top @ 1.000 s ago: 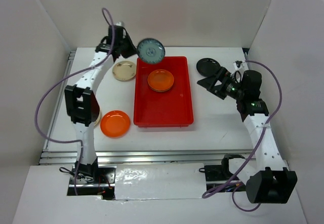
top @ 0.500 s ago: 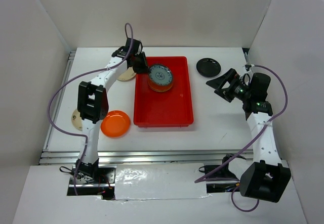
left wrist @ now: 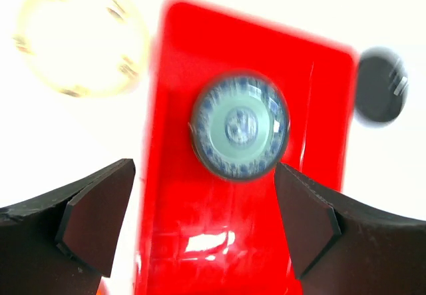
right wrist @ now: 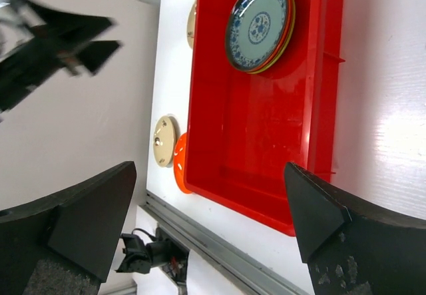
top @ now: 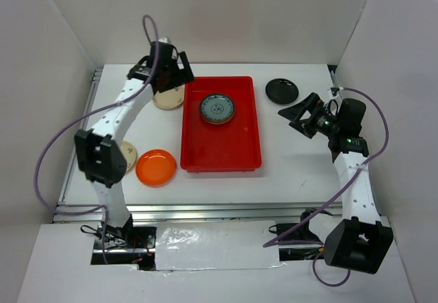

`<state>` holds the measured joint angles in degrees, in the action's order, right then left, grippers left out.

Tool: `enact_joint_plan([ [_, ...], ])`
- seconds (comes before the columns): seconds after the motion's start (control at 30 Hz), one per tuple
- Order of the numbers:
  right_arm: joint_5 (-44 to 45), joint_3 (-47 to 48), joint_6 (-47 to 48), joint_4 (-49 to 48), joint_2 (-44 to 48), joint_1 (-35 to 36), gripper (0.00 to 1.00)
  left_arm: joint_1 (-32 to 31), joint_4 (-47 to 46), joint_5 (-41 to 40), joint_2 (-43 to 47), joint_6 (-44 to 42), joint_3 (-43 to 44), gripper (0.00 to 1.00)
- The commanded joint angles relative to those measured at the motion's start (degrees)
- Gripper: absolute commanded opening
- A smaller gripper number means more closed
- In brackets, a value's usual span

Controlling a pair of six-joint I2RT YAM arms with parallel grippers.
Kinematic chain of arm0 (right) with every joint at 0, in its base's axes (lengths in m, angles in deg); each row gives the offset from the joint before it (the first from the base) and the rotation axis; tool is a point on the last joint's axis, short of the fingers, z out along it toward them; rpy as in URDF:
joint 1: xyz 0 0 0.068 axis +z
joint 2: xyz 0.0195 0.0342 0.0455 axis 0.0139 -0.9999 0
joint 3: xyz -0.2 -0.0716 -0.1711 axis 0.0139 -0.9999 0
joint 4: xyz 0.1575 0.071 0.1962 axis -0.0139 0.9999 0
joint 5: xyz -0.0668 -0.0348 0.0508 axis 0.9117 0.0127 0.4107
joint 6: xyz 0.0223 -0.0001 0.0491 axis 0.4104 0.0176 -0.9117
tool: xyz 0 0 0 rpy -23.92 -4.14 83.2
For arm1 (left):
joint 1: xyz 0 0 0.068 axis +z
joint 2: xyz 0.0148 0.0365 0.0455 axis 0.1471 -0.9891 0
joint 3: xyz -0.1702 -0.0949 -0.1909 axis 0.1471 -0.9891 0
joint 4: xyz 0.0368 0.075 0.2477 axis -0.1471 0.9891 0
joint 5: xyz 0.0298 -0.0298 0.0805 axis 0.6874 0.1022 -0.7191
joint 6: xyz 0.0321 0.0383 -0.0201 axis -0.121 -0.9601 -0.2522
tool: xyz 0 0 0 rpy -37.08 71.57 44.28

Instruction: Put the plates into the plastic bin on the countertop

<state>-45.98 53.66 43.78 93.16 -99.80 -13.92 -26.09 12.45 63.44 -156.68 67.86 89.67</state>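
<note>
Top external view: both the left gripper (top: 174, 77) and the right gripper (top: 302, 115) gape wide, holding nothing, while the blue plate (top: 217, 107) lies inside the red bin (top: 220, 163).

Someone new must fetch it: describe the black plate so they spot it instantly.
Find the red bin on the white table. Off its far right corner lies the black plate. It's the only black dish and the only one right of the bin.

Blue patterned plate (top: 217, 108) flat in red bin (top: 220, 147), far end; black plate (top: 282, 91) outside
</note>
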Motion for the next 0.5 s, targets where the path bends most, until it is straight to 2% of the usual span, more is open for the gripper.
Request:
enact_joint_plan([
  [0.0,-1.8,0.8,0.1,-2.0,0.8,-0.2,1.0,6.1,-2.2,-13.1,8.9,6.8,-5.4,0.99],
  [0.13,-2.8,0.1,-0.3,-3.1,0.8,-0.1,1.0,13.3,-4.4,-10.7,7.9,10.0,-9.9,0.99],
  [0.17,-3.5,0.1,-0.8,-3.4,0.9,0.0,1.0,15.5,-8.4,-9.2,6.4,8.5,-10.7,0.99],
  [0.37,-4.6,-0.9,-1.2,-4.1,2.4,0.0,1.0,21.9,-11.0,6.4,-7.6,2.9,-5.2,0.99],
  [0.47,-6.0,-1.3,-0.9,-4.0,2.4,0.0,1.0,24.4,-18.5,14.7,-10.0,2.2,-10.0,0.99],
])
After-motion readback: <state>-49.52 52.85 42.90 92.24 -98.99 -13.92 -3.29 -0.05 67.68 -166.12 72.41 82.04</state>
